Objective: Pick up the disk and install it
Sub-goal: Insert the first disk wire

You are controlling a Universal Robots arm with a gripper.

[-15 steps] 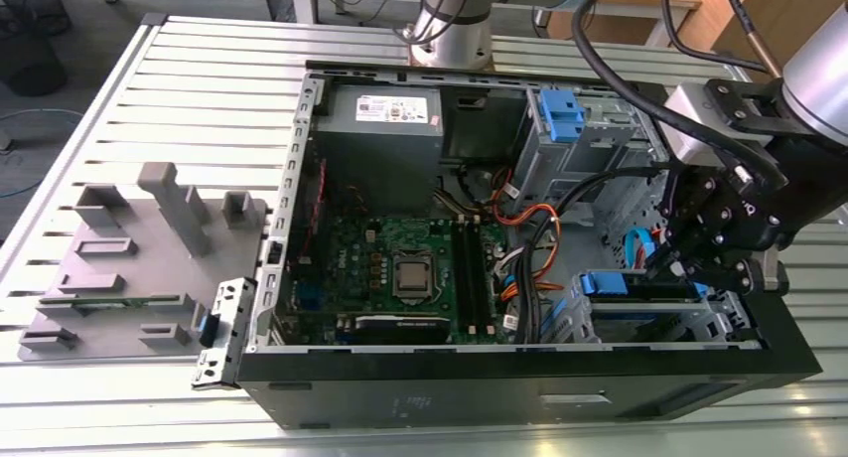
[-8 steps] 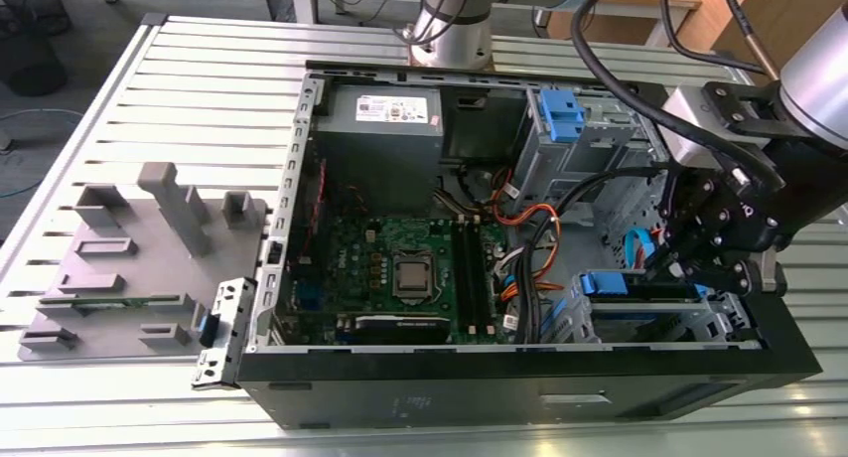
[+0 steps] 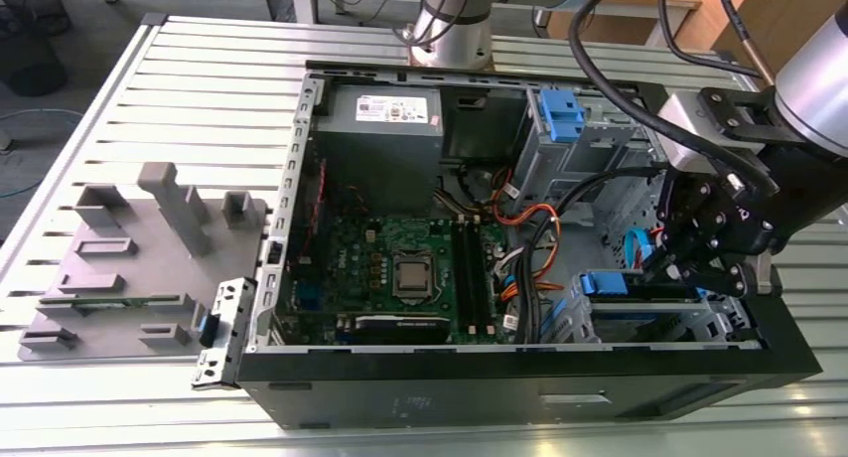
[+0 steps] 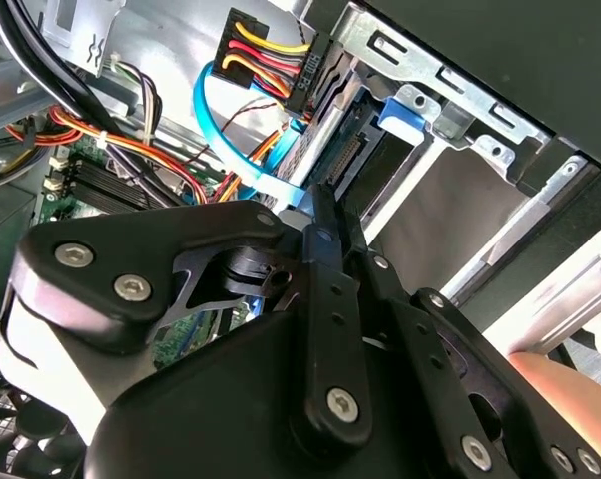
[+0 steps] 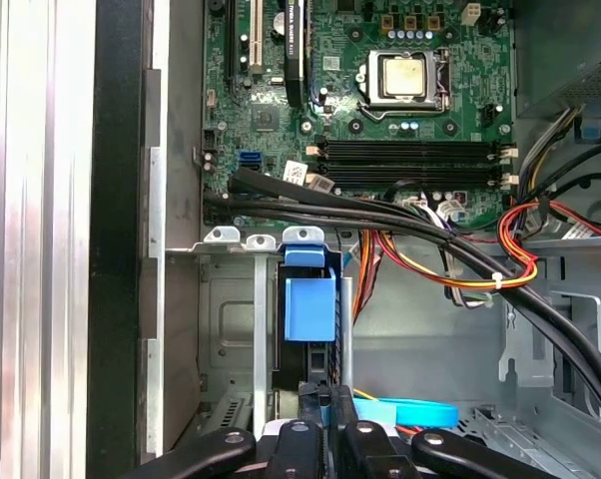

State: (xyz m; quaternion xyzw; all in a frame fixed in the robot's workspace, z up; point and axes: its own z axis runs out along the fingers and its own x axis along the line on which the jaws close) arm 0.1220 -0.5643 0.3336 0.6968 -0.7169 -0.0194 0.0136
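so the disk [image 5: 308,309] was already sitting edge-up in the drive bay [image 3: 656,313] at the front corner of the open pc case [image 3: 530,378], blue bracket facing out, probably so it could slide down the bay's rails. the gripper [image 5: 320,424] was right over its end with its fingers pinched close together, though i couldn't tell if they actually gripped the disk.

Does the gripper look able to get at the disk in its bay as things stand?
Probably yes. The gripper sits right at the disk, which stands on edge in the drive bay. Cables run past deeper in the case, not between the two.
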